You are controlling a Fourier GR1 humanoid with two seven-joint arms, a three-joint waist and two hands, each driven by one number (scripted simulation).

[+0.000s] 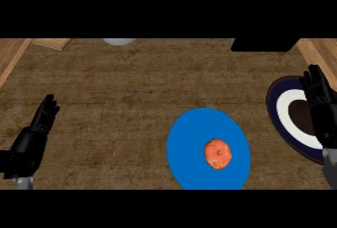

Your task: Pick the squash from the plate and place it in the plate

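An orange squash (217,153) lies on a blue plate (191,142) in the lower middle of the counter. A second plate (284,111), dark with a white ring and brown centre, sits at the right edge. My right hand (320,107) stands open over that second plate's right side, fingers straight and pointing up, well to the right of the squash. At the left edge my left hand (33,138) is open too, fingers up, far from both plates. Neither hand holds anything.
A grey round object (118,41) shows at the counter's far edge, and a black box (265,44) at the far right. Wooden borders (13,55) run along the left and right sides of the brown counter top (118,102).
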